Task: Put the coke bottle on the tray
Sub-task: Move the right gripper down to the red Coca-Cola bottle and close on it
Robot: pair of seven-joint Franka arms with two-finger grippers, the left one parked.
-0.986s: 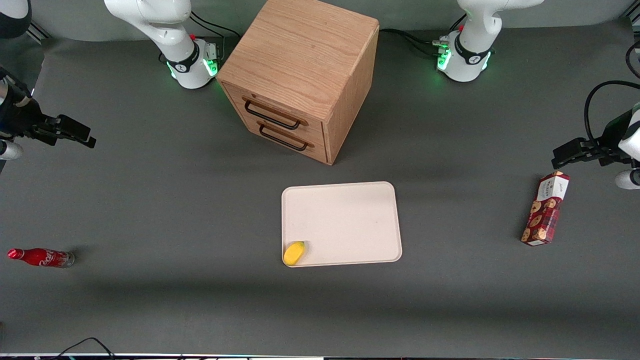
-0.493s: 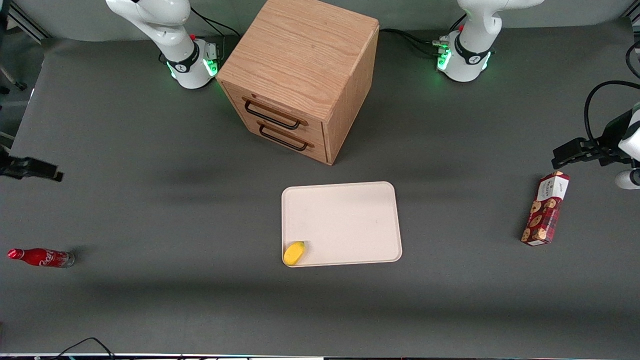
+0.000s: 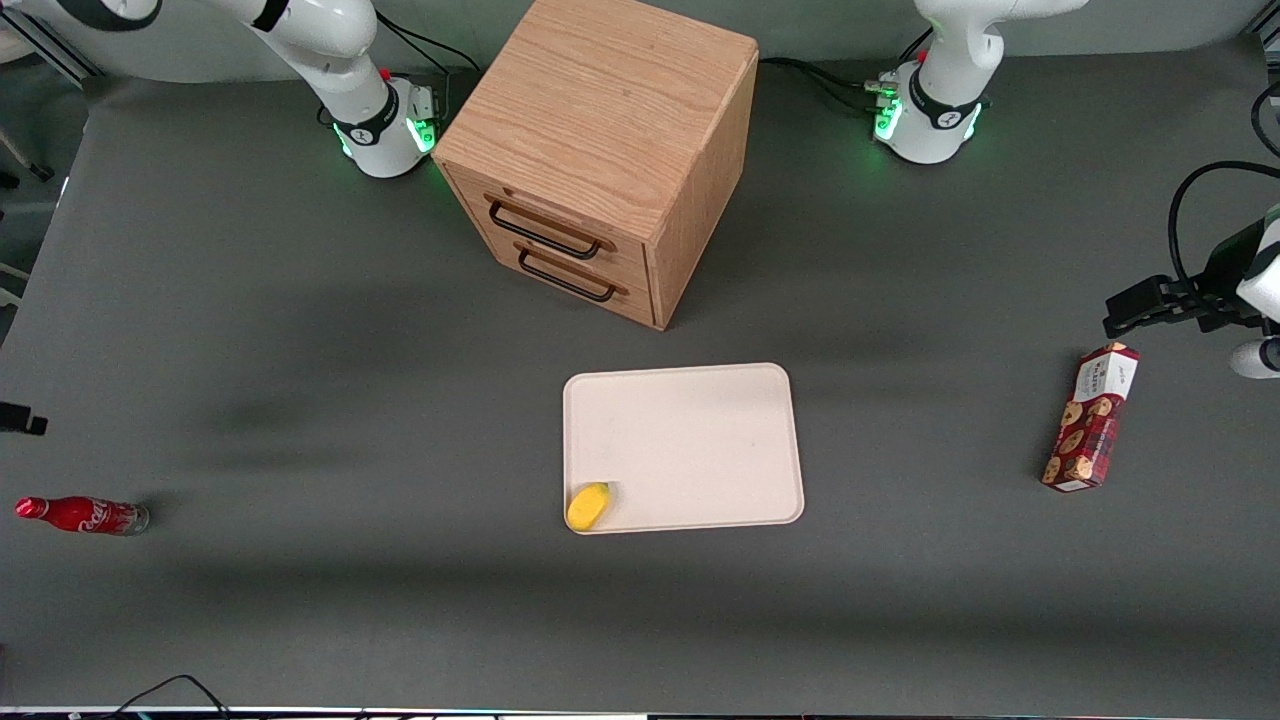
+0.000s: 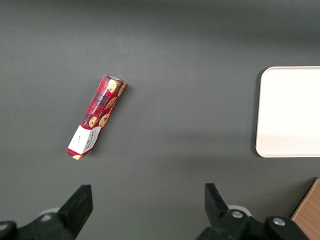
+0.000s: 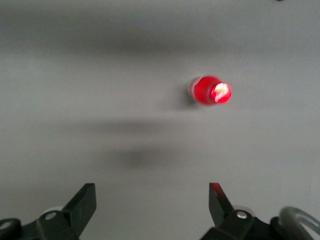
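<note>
The coke bottle (image 3: 82, 515), with red cap and red label, stands on the grey mat at the working arm's end of the table. The right wrist view looks down on its red cap (image 5: 211, 90). My gripper (image 5: 151, 192) hovers above the mat with its fingers wide open and empty, the bottle ahead of them and off to one side. In the front view only a dark tip of the gripper (image 3: 20, 420) shows at the frame's edge, farther from the camera than the bottle. The pale beige tray (image 3: 700, 430) lies mid-table and also shows in the left wrist view (image 4: 295, 110).
A small yellow fruit-shaped thing (image 3: 588, 505) sits on the tray's near corner. A wooden drawer cabinet (image 3: 600, 150) stands farther from the camera than the tray. A red cookie box (image 3: 1090, 418) lies toward the parked arm's end.
My gripper has moved nearer the camera and toward the working arm's end of the table, closing on the bottle and almost leaving the front view. The bottle has not moved.
</note>
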